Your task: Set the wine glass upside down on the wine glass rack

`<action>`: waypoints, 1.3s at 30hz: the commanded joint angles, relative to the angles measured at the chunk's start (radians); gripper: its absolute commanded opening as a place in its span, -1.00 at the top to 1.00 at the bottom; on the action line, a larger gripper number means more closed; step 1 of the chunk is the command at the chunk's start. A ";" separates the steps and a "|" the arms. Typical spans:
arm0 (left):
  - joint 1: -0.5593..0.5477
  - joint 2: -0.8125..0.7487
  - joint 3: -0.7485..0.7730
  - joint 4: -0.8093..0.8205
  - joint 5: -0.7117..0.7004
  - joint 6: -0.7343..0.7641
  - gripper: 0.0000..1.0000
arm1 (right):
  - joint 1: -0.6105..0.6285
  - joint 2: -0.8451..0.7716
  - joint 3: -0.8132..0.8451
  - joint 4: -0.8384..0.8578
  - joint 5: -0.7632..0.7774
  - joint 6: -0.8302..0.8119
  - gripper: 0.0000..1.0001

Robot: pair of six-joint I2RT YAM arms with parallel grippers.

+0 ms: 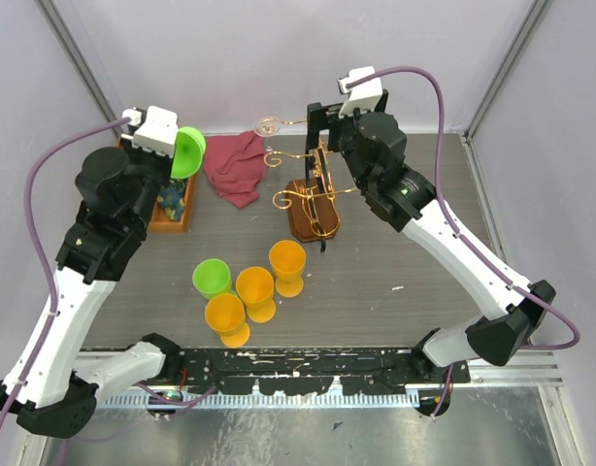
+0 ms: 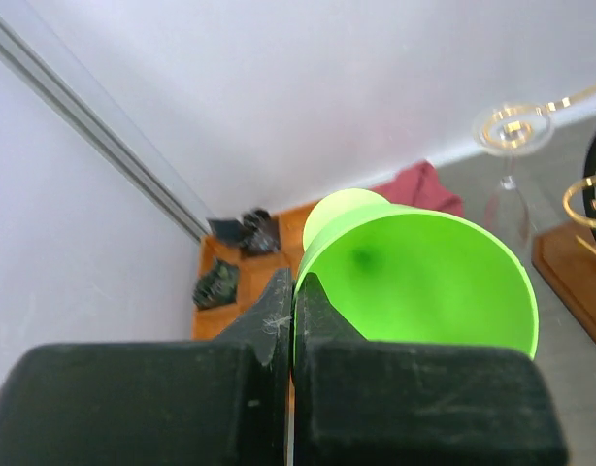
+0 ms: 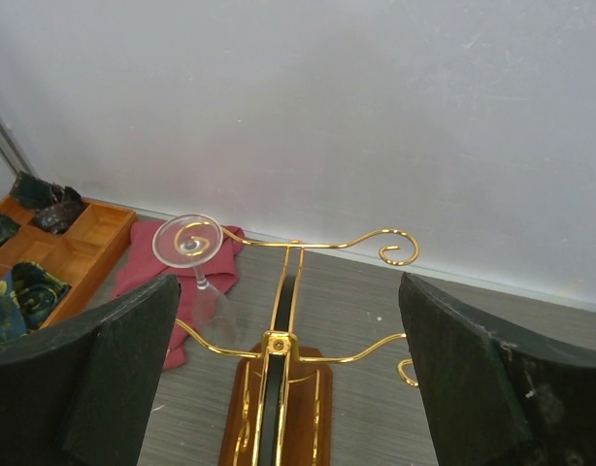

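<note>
My left gripper [image 1: 179,155] is shut on the rim of a green plastic wine glass [image 1: 190,151], held in the air on its side at the back left. In the left wrist view the glass [image 2: 424,282] fills the middle, its rim pinched between the fingers of the gripper [image 2: 295,291]. The gold wire rack [image 1: 313,199] on its brown wooden base stands mid-table. A clear wine glass [image 1: 269,126] hangs upside down from the rack's far-left curl. My right gripper [image 1: 322,155] is open and empty over the rack [image 3: 279,340], with the clear glass [image 3: 188,238] to its left.
A red cloth [image 1: 235,167] lies left of the rack. A wooden tray [image 1: 172,206] of small items sits under my left arm. Three orange glasses [image 1: 254,286] and a green one [image 1: 212,278] stand upright in front of the rack.
</note>
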 commanded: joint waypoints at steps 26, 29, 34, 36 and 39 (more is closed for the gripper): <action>-0.002 0.135 -0.220 1.230 0.185 0.278 1.00 | -0.241 0.025 0.143 0.059 -0.479 0.621 -0.85; -0.002 0.140 -0.247 1.288 0.161 0.241 1.00 | -0.296 0.034 0.127 0.141 -0.606 0.787 -0.77; -0.002 0.144 -0.299 1.382 0.197 0.165 1.00 | -0.297 0.043 0.114 0.251 -0.724 0.942 -0.77; -0.002 0.148 -0.314 1.394 0.238 0.118 1.00 | -0.297 0.057 0.112 0.298 -0.772 1.018 -0.77; -0.002 0.151 -0.339 1.416 0.308 0.038 1.00 | -0.297 0.082 0.115 0.356 -0.828 1.097 -0.77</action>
